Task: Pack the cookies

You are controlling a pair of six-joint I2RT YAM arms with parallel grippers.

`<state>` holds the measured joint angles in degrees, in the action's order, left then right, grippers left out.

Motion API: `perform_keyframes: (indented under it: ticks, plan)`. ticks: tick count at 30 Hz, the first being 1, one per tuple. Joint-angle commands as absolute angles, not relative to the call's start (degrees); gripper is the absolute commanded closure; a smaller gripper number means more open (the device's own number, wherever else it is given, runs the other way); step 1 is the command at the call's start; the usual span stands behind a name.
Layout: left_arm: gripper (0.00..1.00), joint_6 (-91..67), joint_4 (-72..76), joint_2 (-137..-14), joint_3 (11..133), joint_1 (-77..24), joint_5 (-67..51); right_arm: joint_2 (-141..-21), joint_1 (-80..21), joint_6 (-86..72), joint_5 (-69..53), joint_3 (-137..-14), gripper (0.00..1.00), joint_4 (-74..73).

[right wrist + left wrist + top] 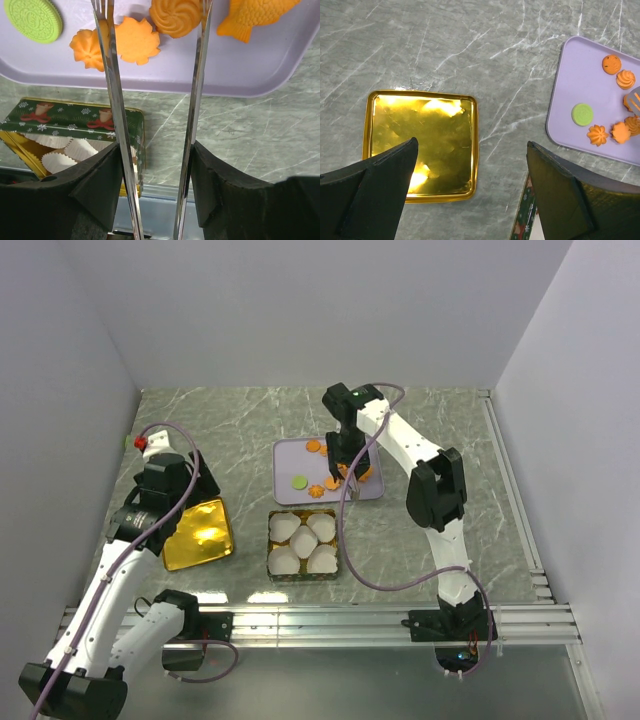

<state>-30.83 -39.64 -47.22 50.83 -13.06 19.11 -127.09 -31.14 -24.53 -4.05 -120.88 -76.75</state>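
Several orange cookies (175, 16) and one green cookie (33, 19) lie on a lilac tray (165, 75). My right gripper (155, 150) is shut on metal tongs (107, 75). The tongs' two blades are spread, with a round swirl cookie and a leaf cookie (136, 41) between their tips. A fish cookie (252, 15) lies to the right. In the top view the right gripper (347, 455) is over the tray's right part (290, 455). My left gripper (472, 144) is open and empty, above the far edge of a gold lid (420, 135).
A green Christmas tin (270, 540) holding white paper cups (302, 543) stands just in front of the tray. The gold lid (198, 535) lies left of it. A small red object (140, 441) sits by the left wall. A metal rail (320, 620) runs along the near edge.
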Motion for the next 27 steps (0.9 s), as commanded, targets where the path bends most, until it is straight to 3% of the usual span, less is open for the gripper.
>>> perform_keyframes:
  ticks: [1,14,27]
  plan:
    - [0.04,-30.15,-37.27,-45.97,50.71,-12.74,18.46,-128.41,-31.03,-24.35,-4.39,-121.64,0.41,-78.57]
    - [0.05,-30.06,-37.18,-46.23,50.71,-12.66,18.19,-129.64,-29.53,-24.70,-3.95,-122.96,0.41,-78.84]
    - [0.06,-29.88,-37.09,-46.14,50.63,-12.13,17.84,-127.79,-31.99,-23.38,-10.20,-114.17,0.42,-77.26]
